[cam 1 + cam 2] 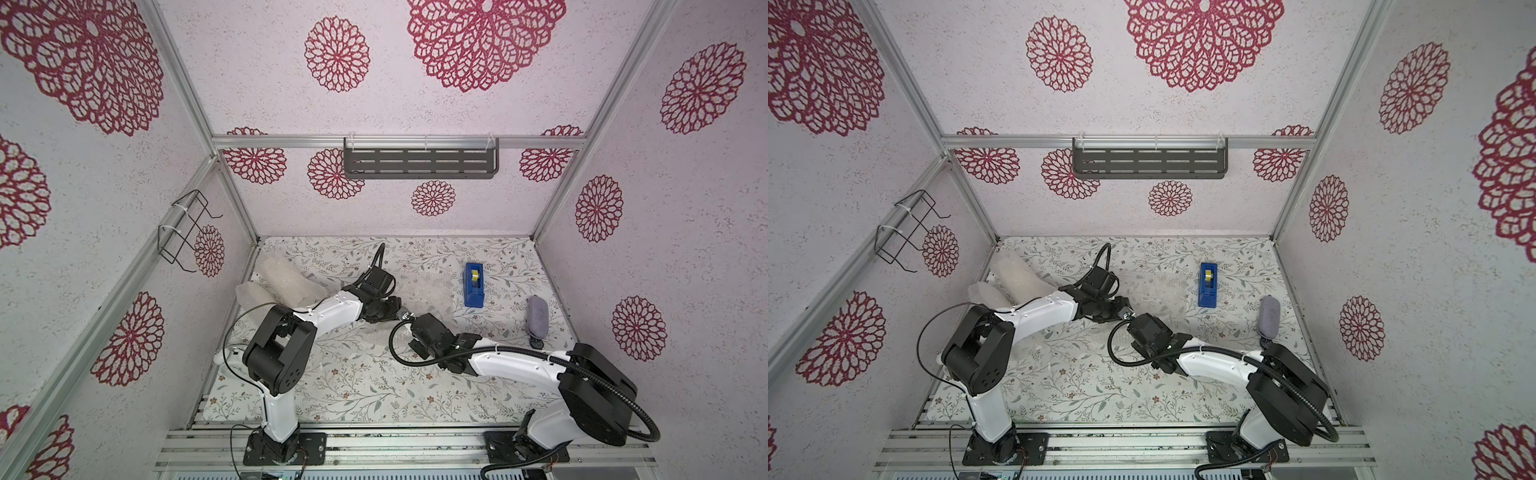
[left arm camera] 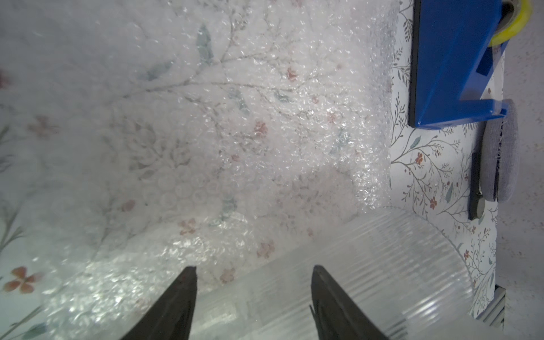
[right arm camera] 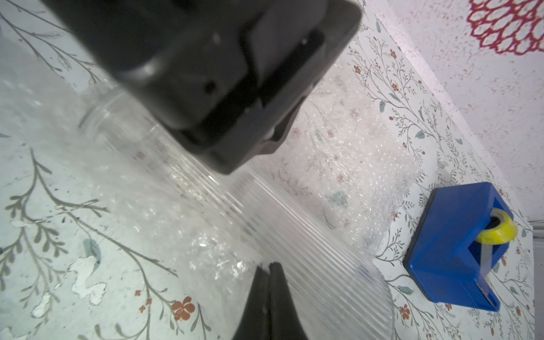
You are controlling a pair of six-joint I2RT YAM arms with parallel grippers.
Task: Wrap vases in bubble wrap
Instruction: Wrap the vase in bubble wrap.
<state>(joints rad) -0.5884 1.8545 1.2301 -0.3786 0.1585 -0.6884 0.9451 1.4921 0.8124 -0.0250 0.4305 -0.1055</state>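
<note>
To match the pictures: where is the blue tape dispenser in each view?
In a top view: tape dispenser right of centre.
In a top view: tape dispenser right of centre.
Left wrist: tape dispenser cropped at a corner.
Right wrist: tape dispenser whole, near an edge.
Shared landmark: bubble wrap beside it.

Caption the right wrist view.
Shut right gripper beside a clear ribbed glass vase lying on translucent bubble wrap, blue tape dispenser with yellow roll nearby.

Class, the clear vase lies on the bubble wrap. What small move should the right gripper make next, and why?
Probably draw the bubble wrap edge up over the vase. The right gripper is shut at that edge beside the vase, seemingly pinching it. The left gripper hangs open over the vase, which is uncovered.
</note>
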